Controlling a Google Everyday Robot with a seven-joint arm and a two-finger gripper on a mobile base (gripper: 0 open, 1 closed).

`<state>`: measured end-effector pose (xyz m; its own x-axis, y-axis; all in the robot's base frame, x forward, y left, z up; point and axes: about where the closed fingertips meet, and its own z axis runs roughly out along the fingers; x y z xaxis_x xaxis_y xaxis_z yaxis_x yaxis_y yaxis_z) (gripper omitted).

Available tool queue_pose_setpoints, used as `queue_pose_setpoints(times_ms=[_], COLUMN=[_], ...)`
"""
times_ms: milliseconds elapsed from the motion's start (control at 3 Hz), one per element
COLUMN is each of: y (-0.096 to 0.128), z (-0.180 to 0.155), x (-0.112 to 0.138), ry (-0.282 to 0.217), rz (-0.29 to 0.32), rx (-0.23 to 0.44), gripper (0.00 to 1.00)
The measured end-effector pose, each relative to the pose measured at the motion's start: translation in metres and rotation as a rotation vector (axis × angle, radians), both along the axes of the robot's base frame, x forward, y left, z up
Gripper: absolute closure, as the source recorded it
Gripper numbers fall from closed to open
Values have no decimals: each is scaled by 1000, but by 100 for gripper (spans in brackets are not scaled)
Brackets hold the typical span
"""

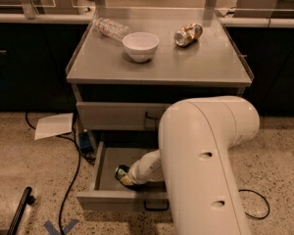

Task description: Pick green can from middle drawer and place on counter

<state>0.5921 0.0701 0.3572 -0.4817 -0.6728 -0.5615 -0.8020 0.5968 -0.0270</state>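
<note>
The middle drawer (104,199) is pulled open below the cabinet's closed drawer. The green can (121,172) sits inside it, toward the front, shiny with a dark top. My gripper (128,179) is down in the drawer right at the can, at the end of the pale forearm (146,167); the can's right side is hidden behind it. The big white arm housing (206,160) covers the drawer's right half. The counter (186,65) is the grey cabinet top above.
On the counter stand a white bowl (140,46), a lying clear plastic bottle (110,28) and a lying brown-gold and silver can (188,35). A closed drawer (117,115) is above the open one. Paper (54,126) and cables (71,165) lie on the floor at left.
</note>
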Motion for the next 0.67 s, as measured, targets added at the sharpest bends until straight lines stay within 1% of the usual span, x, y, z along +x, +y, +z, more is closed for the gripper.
queue_pose_setpoints(times_ms=[333, 667], y=[0, 1], z=[0, 1], x=[0, -1], ry=[0, 4], rz=[0, 9], rx=[0, 11], gripper=[89, 100])
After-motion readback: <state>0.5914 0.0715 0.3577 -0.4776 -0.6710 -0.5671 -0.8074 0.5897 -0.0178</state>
